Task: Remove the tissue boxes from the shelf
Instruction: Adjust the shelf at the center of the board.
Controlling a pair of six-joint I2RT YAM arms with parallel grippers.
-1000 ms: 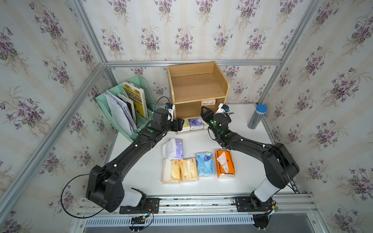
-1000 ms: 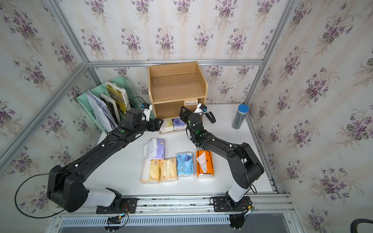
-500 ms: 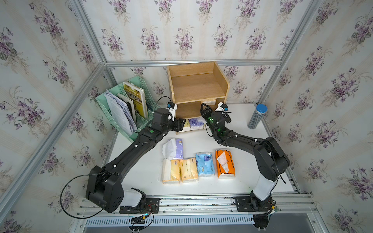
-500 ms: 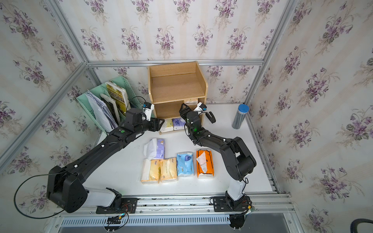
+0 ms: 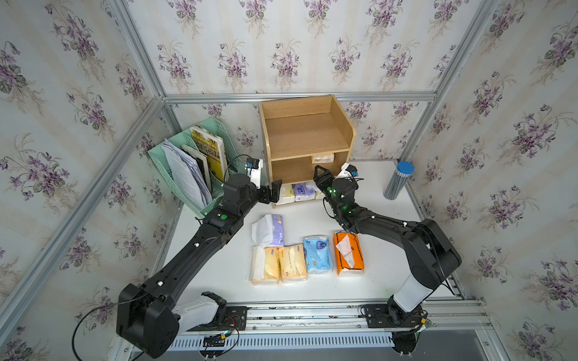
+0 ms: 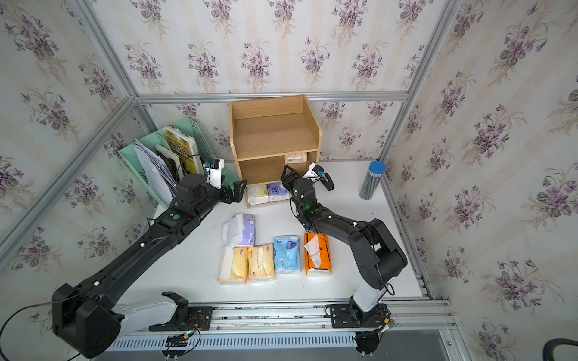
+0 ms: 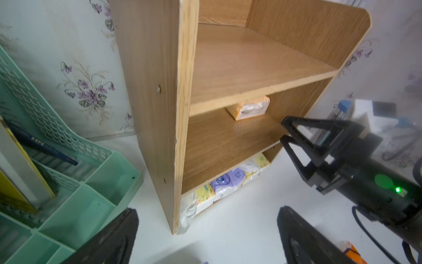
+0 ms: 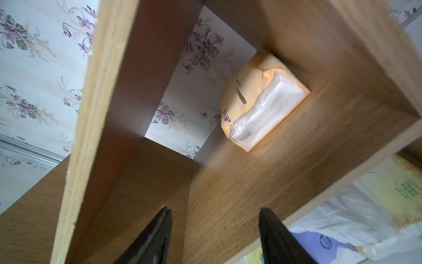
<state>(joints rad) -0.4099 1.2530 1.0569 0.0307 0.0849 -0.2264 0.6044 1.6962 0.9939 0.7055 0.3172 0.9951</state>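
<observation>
Both empty: right jaws half-open, lined up for the peach pack (image 8: 258, 100) in the shelf (image 5: 305, 134), left jaws wide beside it.

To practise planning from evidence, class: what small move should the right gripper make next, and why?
Probably ease the right gripper deeper into the middle tier of the shelf: its jaws stand open and empty at the mouth, while the peach pack lies farther back, untouched.

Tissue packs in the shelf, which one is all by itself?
The peach pack on the middle tier of the shelf. It lies alone there, while the other packs sit side by side on the bottom tier.
</observation>
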